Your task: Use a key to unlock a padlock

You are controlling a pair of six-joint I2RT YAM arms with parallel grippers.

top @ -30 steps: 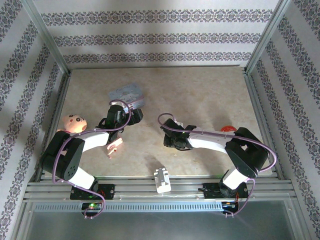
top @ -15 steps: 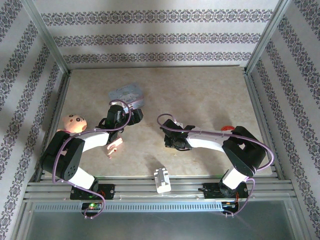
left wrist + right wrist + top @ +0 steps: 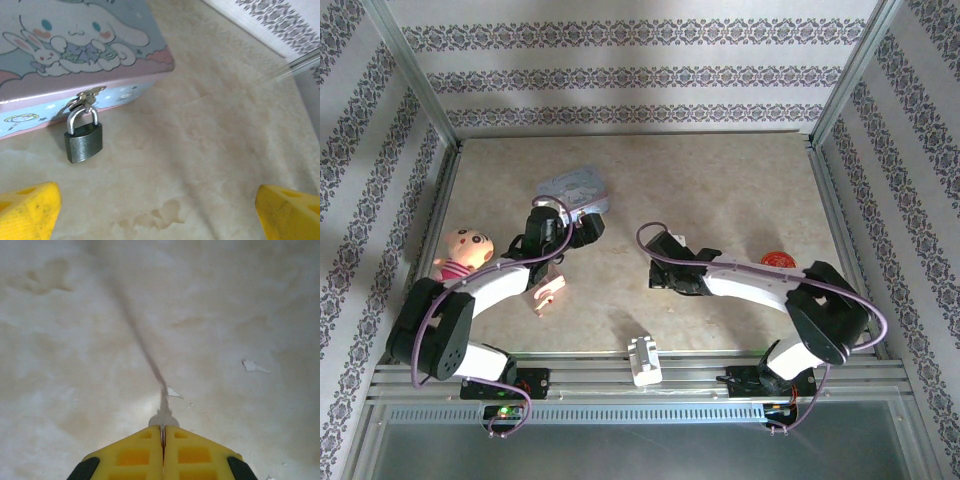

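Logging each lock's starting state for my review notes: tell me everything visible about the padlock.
The padlock is small, with a dull dark-grey metal body and a silvery shackle that looks closed, threaded through the latch on the front of the pastel cartoon tin. It hangs slightly tilted, its body seemingly resting on the beige table. The open left tool is clear of it.

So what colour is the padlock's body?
The padlock is dark, dull grey metal; the left wrist view shows it best.
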